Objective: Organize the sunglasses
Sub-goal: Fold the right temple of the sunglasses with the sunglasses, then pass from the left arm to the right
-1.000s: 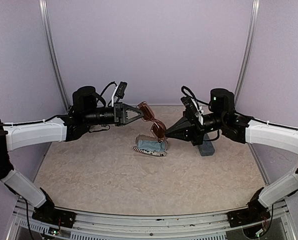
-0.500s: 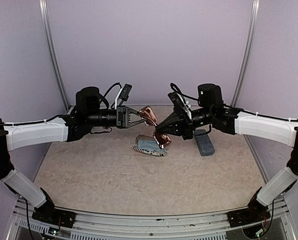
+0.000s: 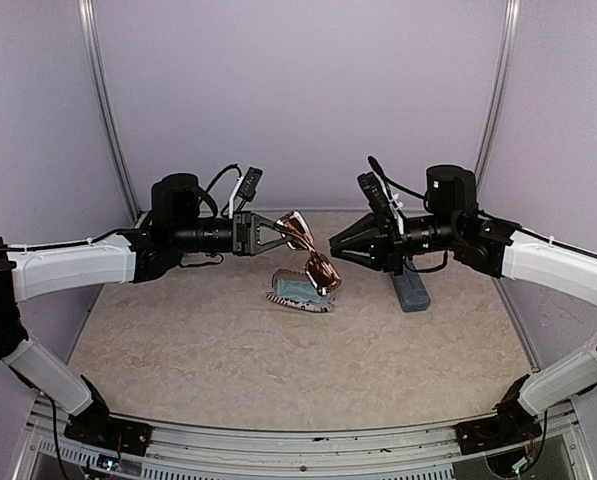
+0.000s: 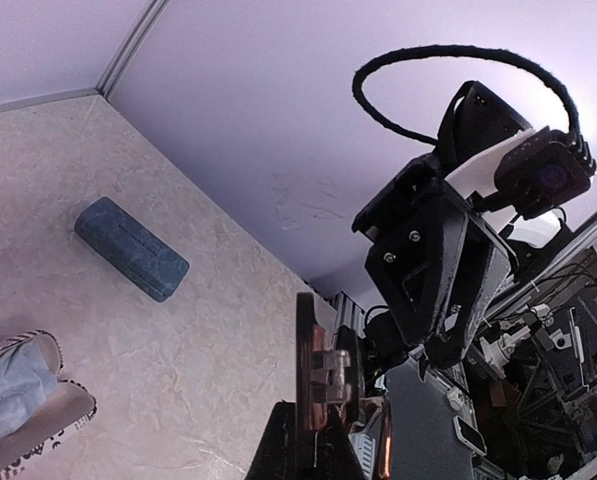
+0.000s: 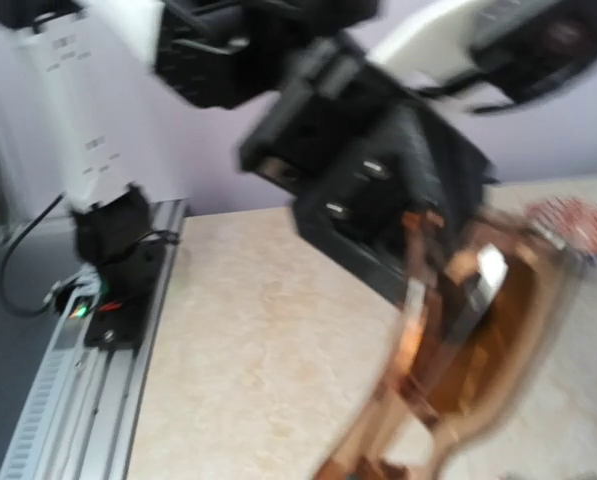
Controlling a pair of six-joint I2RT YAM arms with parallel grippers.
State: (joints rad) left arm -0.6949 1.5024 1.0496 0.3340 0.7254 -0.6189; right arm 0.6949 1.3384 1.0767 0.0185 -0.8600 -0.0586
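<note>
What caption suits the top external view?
Left gripper holds thick reddish-brown rectangular sunglasses above a striped black-and-white soft pouch, right gripper close by.

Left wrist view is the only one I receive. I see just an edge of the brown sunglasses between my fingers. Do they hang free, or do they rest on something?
Observer: In the top view the brown sunglasses are up in the air. The left gripper grips one end, and the other lens slants down over the striped pouch.
Operator: And the right gripper, how near is it to them?
Observer: The right gripper points at the lower lens from the right, very close. I cannot tell whether it touches.
Operator: Where does the blue case lie for that arm?
Observer: The blue-grey case lies closed on the table, roughly beneath the right arm and apart from the pouch.
</note>
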